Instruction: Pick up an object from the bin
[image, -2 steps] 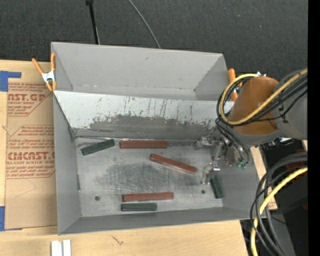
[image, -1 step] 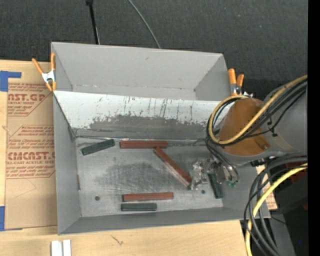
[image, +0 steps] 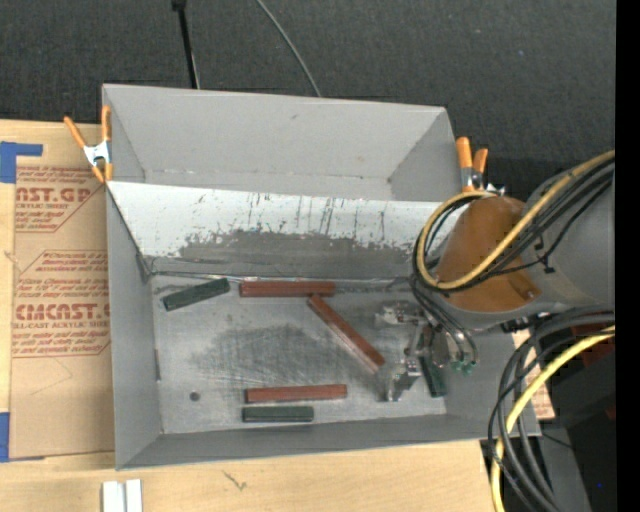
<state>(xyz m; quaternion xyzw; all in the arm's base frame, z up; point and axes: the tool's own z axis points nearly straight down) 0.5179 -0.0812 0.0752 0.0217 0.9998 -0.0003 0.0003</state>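
Gripper (image: 404, 383) hangs beside dark green bar (image: 433, 378) at bin's (image: 270, 130) right

Robotics lab: a cabled arm (image: 560, 250) over a scuffed grey metal bin (image: 270, 135).

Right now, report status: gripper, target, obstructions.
Gripper low at view's right end of grey metal bin. Short dark green bar beside it, hold unconfirmed. Diagonal red-brown bar close alongside.
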